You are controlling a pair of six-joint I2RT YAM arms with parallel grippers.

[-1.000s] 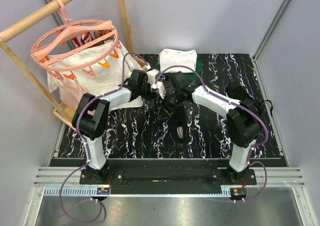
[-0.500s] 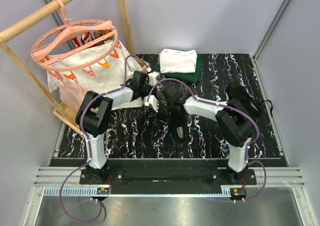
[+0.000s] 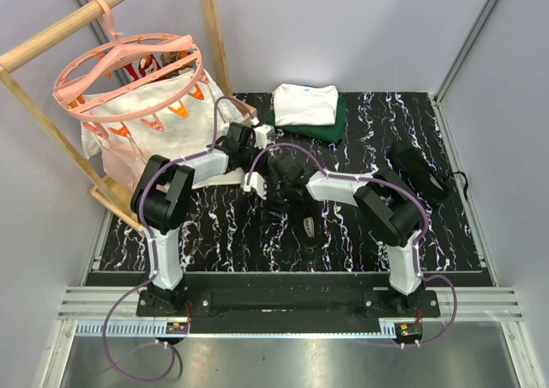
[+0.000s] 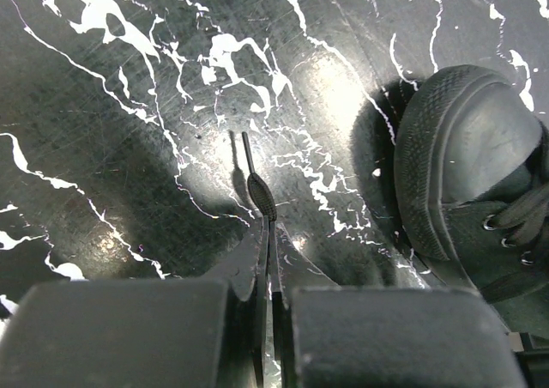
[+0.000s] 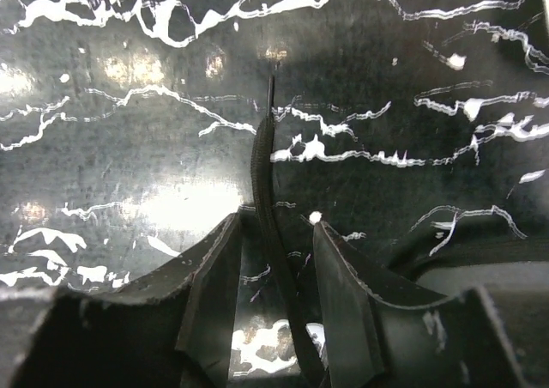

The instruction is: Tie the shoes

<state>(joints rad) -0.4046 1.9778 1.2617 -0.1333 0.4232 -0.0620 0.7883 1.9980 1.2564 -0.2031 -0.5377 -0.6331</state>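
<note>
Room: pale grey wall panels close in a black tabletop with white marble veining (image 3: 214,229). A ribbed metal rail (image 3: 86,306) runs along the near edge, where both arm bases are bolted.
Sneaker: the small black lace-up sneaker (image 4: 467,156) lies near the middle of the tabletop. The two wrists meet over it, so the top view hides most of it. Its rubber toe cap and first eyelets show at the right edge of the left wrist view, sole down on the surface.
Left gripper: the left gripper (image 4: 266,233) has its jaws pressed flat together on a thin black lace (image 4: 262,196). The woven end and stiff tip of the lace stick out past the fingertips over bare tabletop, to the left of the toe cap and apart from it.
Right gripper: the right gripper (image 5: 274,223) has its jaws parted a little. A second black lace (image 5: 262,173) runs through the gap and is narrower than it. Whether either pad touches it I cannot tell. Its tip points out over bare tabletop.
Left side: a light wooden rack (image 3: 51,36) carries a round pink plastic clip hanger (image 3: 129,70) above a white cloth bag (image 3: 163,122).
Far edge: folded white and dark green clothes (image 3: 304,103) lie beyond the wrists.
Right side: a black object with a cable (image 3: 416,166) lies well apart from the sneaker.
</note>
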